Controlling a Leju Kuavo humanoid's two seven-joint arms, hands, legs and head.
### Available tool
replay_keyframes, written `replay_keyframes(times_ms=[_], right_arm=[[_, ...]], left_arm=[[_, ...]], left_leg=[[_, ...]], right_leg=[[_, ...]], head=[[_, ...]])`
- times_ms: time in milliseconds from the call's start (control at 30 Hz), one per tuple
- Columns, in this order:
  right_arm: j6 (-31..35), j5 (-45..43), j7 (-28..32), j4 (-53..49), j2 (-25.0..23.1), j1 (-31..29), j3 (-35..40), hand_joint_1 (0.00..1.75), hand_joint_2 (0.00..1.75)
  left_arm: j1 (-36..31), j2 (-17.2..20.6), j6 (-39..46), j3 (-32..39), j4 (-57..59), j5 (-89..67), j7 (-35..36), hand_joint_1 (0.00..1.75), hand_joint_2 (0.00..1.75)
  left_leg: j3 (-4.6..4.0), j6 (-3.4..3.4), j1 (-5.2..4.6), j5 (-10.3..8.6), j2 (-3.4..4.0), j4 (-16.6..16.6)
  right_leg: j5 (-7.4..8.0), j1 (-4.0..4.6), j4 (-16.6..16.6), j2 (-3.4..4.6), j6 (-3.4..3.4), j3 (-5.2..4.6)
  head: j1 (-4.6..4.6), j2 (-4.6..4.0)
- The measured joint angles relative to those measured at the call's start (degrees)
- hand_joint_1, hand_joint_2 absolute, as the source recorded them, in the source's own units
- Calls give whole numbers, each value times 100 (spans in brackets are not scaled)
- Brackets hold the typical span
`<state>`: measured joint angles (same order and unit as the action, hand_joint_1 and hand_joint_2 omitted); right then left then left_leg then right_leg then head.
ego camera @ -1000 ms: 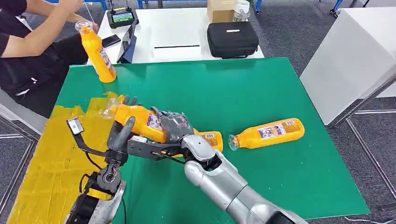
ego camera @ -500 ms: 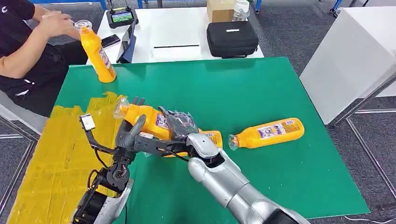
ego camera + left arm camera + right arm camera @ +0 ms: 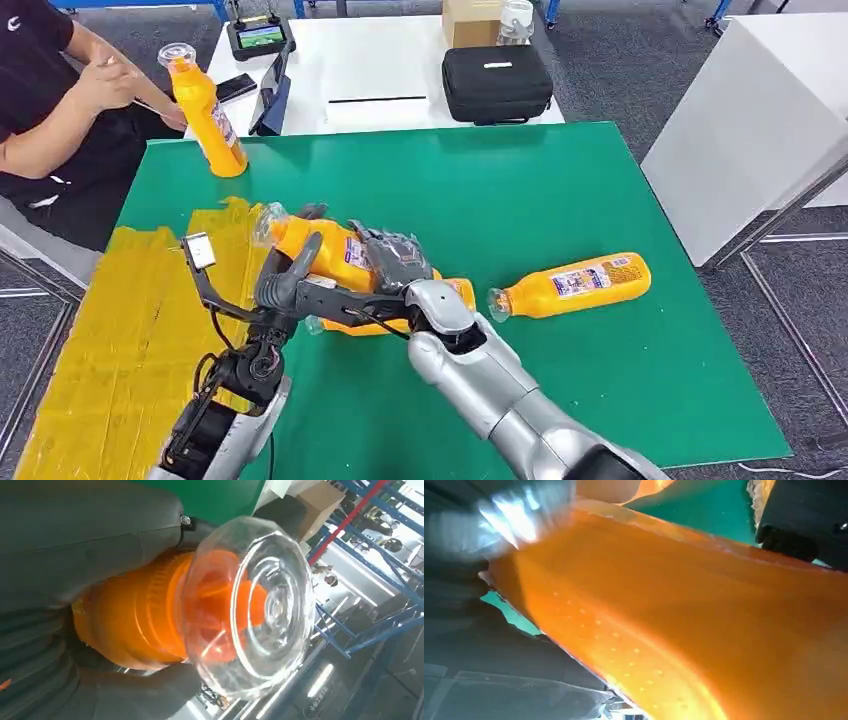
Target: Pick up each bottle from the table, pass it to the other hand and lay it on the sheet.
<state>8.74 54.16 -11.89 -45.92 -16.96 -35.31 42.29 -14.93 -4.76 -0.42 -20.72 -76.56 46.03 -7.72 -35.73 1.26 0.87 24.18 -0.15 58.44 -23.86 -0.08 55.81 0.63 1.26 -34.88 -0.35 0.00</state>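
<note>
An orange bottle (image 3: 325,252) with a clear cap is held above the green table (image 3: 520,190), cap toward the far left. My right hand (image 3: 397,262) grips its body. My left hand (image 3: 290,282) wraps it near the neck, thumb in front and fingers behind. The left wrist view shows the clear cap (image 3: 260,605) close up with my left hand (image 3: 75,545) around the neck. The right wrist view has the orange body (image 3: 704,620) pressed close. A second bottle (image 3: 455,296) lies under my right wrist, a third (image 3: 572,284) lies to the right, and one more (image 3: 212,118) stands at the far left corner. The yellow sheet (image 3: 110,330) covers the table's left side.
A seated person (image 3: 60,110) is at the far left, hands near the standing bottle. Behind the green table is a white table (image 3: 390,70) with a black case (image 3: 497,82), a tablet and a controller. A white cabinet (image 3: 760,130) stands to the right.
Both hands and the held bottle have shifted a little to the right and away from me. The person's hand has drawn back from the standing bottle's cap.
</note>
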Motion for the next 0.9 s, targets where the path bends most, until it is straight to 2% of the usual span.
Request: replay_keyframes(times_ms=[667,700,733,767,900], right_arm=[[-100,153,-50,-15,-79,37,-76,175,175],[-105,153,-57,-18,-79,38,-76,154,175],[-105,155,-63,-18,-81,41,-74,0,175],[-105,160,-68,-18,-81,45,-74,0,0],[-46,265,-114,-74,-79,58,-72,0,0]], left_arm=[[-6,-9,83,-2,48,-129,-168,175,175],[-2,-9,83,-2,48,-129,-177,175,175],[1,-9,83,-2,48,-129,-181,175,175],[3,-9,83,-2,48,-131,-186,175,175],[23,-9,72,9,22,-171,-372,175,175]], left_leg=[[-1,0,0,0,0,0],[-1,0,0,0,0,0],[-1,0,0,0,0,0],[-1,0,0,0,0,0],[-1,0,0,0,0,0]], right_leg=[[0,0,1,0,0,1],[0,0,1,0,0,1],[0,0,1,0,0,1],[0,0,1,0,0,1],[0,0,1,0,0,1]], head=[[-2,0],[0,0],[-2,0],[0,0],[0,0]])
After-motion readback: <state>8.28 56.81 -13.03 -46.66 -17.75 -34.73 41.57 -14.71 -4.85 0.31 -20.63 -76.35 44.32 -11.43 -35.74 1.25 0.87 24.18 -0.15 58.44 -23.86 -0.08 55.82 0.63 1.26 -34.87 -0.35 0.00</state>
